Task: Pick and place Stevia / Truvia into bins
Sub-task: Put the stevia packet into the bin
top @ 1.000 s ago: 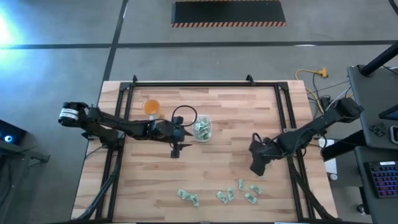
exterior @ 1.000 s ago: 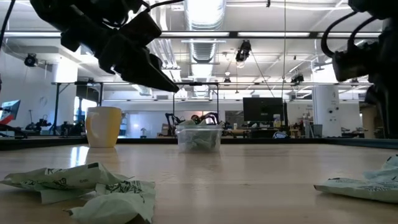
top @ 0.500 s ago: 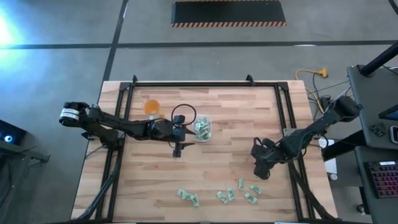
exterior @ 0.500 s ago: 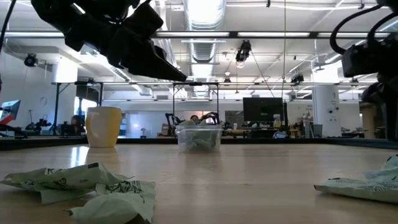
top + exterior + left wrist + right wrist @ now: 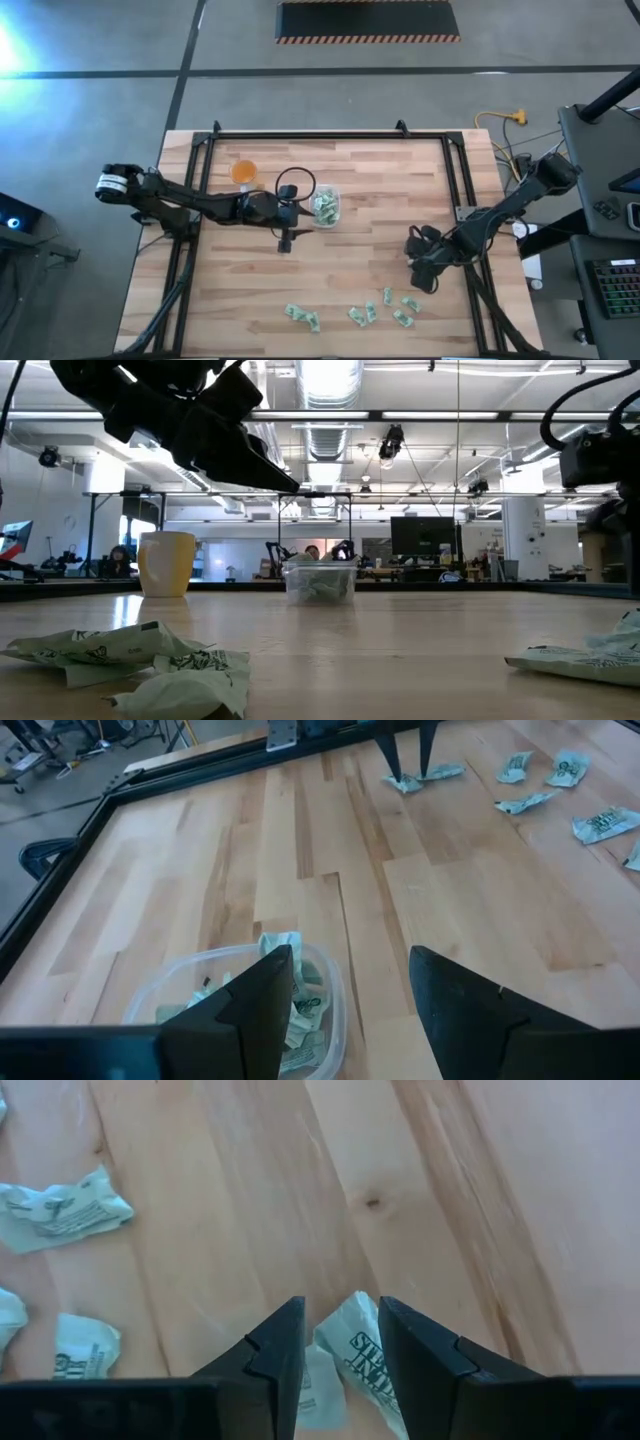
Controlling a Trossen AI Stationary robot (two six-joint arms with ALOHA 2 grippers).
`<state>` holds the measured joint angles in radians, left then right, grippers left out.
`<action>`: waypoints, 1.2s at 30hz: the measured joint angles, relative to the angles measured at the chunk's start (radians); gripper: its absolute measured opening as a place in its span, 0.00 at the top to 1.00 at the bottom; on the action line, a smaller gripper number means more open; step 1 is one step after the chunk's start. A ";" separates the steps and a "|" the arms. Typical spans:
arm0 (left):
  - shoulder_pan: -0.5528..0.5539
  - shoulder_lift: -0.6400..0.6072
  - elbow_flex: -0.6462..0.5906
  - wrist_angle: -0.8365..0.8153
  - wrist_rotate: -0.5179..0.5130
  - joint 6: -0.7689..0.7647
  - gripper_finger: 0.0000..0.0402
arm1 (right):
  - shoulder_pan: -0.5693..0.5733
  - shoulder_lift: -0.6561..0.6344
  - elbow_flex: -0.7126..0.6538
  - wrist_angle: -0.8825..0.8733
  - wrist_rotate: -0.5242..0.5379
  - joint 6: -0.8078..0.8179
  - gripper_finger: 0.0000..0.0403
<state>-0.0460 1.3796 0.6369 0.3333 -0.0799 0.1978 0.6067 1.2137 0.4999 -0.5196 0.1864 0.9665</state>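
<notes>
Bare desk (image 5: 370, 170) is lying open across the middle and far right, giving wide passage. The bin (image 5: 324, 207) and orange cup (image 5: 243, 172) are standing at the far left-centre, with the left claw (image 5: 300, 212) hanging open just beside the bin, blocking that side. Sachets (image 5: 355, 314) are lying scattered along the near edge; the right claw (image 5: 424, 283) is hovering part-open just above them, crowding the near right.

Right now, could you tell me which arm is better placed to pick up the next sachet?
The right: its open right gripper hangs directly over a sachet on the table. The left gripper is open beside the clear container.
</notes>
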 joint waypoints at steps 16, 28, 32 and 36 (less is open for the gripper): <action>0.000 0.000 -0.003 -0.003 -0.004 0.000 0.54 | 0.000 0.001 -0.037 0.011 -0.015 0.002 0.73; 0.000 0.000 -0.003 -0.004 -0.004 0.001 0.54 | 0.000 0.000 -0.058 0.004 -0.011 -0.005 0.82; 0.000 0.000 -0.003 -0.004 -0.004 0.001 0.54 | -0.002 0.000 -0.049 -0.002 -0.008 -0.046 0.89; 0.000 0.000 -0.003 -0.004 -0.004 0.001 0.54 | -0.003 0.000 -0.026 -0.001 0.000 -0.101 0.96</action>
<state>-0.0456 1.3796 0.6342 0.3294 -0.0841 0.1986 0.6041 1.2133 0.4743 -0.5206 0.1861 0.8654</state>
